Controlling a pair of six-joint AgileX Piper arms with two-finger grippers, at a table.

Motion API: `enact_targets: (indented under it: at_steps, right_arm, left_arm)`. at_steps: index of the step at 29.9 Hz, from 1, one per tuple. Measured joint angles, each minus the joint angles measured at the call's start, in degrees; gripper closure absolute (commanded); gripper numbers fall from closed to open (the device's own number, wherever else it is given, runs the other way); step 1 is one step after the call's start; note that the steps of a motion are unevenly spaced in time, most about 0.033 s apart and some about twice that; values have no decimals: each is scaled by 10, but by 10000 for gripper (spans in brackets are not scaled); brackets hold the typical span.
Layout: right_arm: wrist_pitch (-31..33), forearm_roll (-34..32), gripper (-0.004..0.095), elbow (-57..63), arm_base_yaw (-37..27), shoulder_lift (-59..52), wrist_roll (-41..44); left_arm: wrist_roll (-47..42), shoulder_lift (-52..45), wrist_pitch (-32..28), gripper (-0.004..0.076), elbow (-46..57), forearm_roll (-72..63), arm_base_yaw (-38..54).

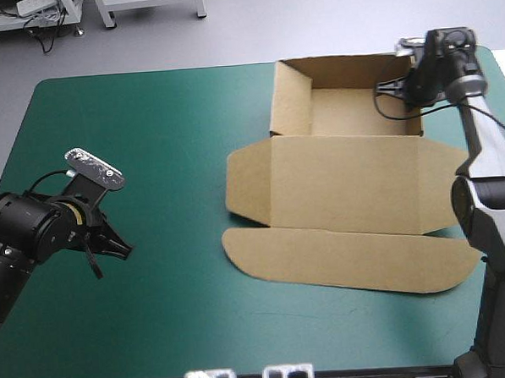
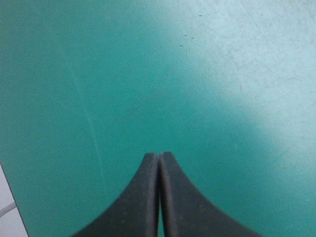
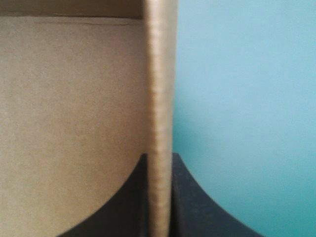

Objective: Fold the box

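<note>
Currently my right tool (image 3: 159,157) clamps a wall of the box (image 1: 345,180), hold it vertical; left tool (image 2: 159,156) clenched empty, well off the box.

The left arm (image 1: 22,239) is all black, built of thick, glossy cylinders. The right arm (image 1: 484,139) has slim grey links between bulky black joint housings. The left hand (image 2: 159,155) and right hand (image 3: 159,157) each carry two broad matte black fingers (image 2: 133,202), fin-shaped, wide-based, tapering to points.
</note>
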Motion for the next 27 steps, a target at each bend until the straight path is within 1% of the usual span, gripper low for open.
enact_targets:
  at_steps: [4,8,12,14,15,17,21,22,23,24,25,27]
  right_arm:
    - [0,-1,923,0,-90,-8,0]
    - [0,-4,923,0,-166,-7,0]
    - [0,1,922,0,-224,-1,0]
    - [1,12,906,0,-246,2,0]
    - [1,16,867,0,-256,3,-3]
    - [1,22,718,0,-270,4,-18]
    - [1,60,300,0,-286,4,-51]
    - [2,64,206,0,-286,4,-55]
    - [2,68,134,0,-287,4,-57]
    - [2,68,88,0,-287,4,-57]
    - [2,68,68,0,-287,4,-55]
    - [2,68,72,0,-287,3,-48]
  left_arm:
    - [0,0,0,733,0,4,0]
    - [0,0,0,733,0,4,0]
    - [0,0,0,734,0,4,0]
    - [0,0,0,733,0,5,0]
    - [0,0,0,733,0,5,0]
    - [0,0,0,733,0,5,0]
    - [0,0,0,733,0,5,0]
    - [0,0,0,733,0,5,0]
    - [0,0,0,733,0,5,0]
    - [0,0,0,733,0,5,0]
    - [0,0,0,733,0,5,0]
    - [0,0,0,733,0,5,0]
